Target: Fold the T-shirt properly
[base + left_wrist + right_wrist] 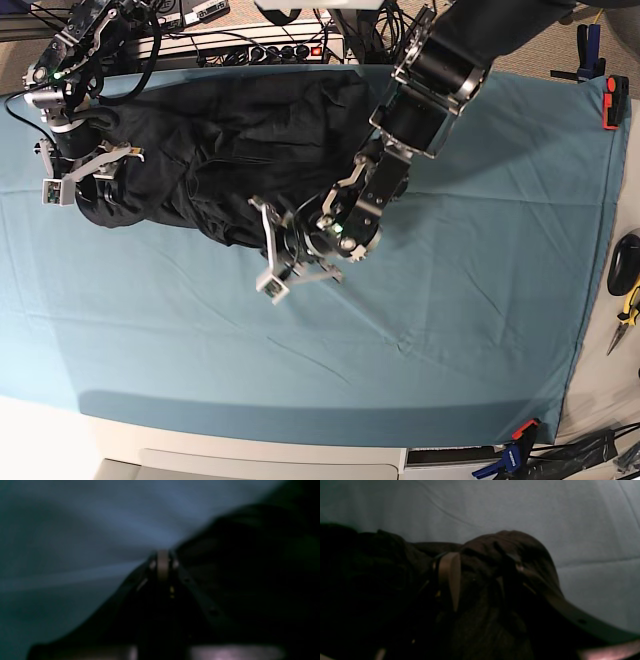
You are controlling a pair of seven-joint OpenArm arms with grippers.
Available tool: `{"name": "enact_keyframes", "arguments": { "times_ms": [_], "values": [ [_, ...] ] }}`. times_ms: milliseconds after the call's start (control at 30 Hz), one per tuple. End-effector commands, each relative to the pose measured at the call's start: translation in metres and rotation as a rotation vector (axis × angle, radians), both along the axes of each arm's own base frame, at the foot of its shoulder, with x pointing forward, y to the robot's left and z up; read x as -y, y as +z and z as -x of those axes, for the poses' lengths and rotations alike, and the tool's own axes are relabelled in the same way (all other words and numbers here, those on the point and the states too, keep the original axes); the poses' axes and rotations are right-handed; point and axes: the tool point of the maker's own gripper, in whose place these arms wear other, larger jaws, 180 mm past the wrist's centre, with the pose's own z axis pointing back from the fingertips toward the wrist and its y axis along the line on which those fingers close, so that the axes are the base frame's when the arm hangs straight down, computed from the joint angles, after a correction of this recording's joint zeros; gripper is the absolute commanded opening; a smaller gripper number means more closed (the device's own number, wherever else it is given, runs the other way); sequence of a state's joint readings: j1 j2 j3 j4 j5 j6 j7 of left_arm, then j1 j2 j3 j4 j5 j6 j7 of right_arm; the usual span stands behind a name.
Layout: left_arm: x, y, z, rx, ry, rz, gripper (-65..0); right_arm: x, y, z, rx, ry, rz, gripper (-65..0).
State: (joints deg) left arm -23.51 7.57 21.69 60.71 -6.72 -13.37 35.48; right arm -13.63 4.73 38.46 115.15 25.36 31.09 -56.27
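The black T-shirt (240, 130) lies crumpled on the back left part of the teal sheet (450, 320); no print shows. My right gripper (85, 175) is at the shirt's left end. In the right wrist view its fingers (450, 575) stand part open over the dark cloth (505, 545). My left gripper (272, 255) is at the shirt's front edge, where the cloth bulges toward it. In the blurred left wrist view its tips (163, 562) meet, with dark shirt cloth (250, 567) right beside them.
A power strip and cables (270, 45) run along the table's back edge. An orange clamp (612, 100) grips the sheet at the back right, and another clamp (515, 455) at the front. Hand tools (625, 300) lie off the right edge.
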Motion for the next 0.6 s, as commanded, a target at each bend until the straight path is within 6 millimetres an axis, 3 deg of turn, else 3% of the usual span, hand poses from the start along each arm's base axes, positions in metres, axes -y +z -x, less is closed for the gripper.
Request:
{"name": "enact_keyframes", "arguments": {
  "times_ms": [0, 133, 300, 367, 467, 567],
  "values": [
    [0.010, 0.027, -0.018, 0.061, 0.014, 0.024, -65.0, 0.001, 0.014, -0.006, 0.056, 0.008, 0.017, -37.4],
    [-0.009, 0.041, -0.034, 0.034, 0.047, -0.025, -65.0, 0.001, 0.015, -0.006, 0.056, 0.008, 0.017, -37.4],
    [-0.021, 0.104, -0.043, -0.084, -0.022, 0.111, -65.0, 0.001, 0.015, -0.007, 0.058, 0.008, 0.017, -37.4],
    [-0.028, 0.119, -0.043, -0.112, -0.062, 0.183, -65.0, 0.001, 0.014, -0.006, 0.056, 0.008, 0.017, -37.4],
    [-0.044, 0.117, -0.037, -0.155, -0.086, 0.258, -65.0, 0.001, 0.014, -0.006, 0.055, 0.008, 0.018, -37.4],
    [-0.059, 0.097, -0.019, -0.219, -0.115, 0.280, -65.0, 0.001, 0.015, -0.006, 0.057, 0.008, 0.017, -37.4]
  ]
}}
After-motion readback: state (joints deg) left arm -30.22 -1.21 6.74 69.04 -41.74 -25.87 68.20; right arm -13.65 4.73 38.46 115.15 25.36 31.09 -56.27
